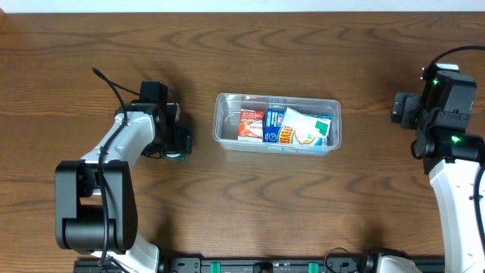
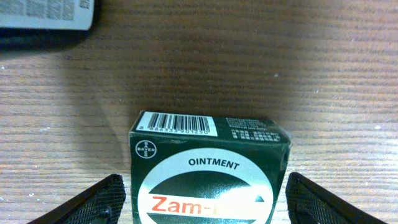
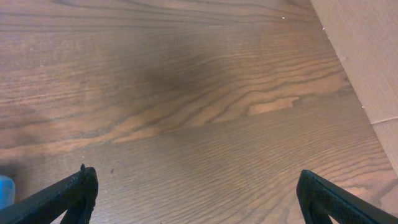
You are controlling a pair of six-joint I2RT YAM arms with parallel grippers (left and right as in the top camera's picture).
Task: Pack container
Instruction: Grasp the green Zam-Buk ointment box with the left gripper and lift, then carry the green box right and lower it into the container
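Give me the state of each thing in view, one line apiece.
container: open, no lid, partly filled, sitting on the table.
packets: lying inside the container, overlapping.
left pincer: astride the ointment box; whether it grips cannot be told.
ointment box: on the table, outside the container.
right pincer: open, holding nothing, over the table.

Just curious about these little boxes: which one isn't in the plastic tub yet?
The dark green ointment box, on the table, straddled by the open left gripper. Other packs lie inside the clear container.
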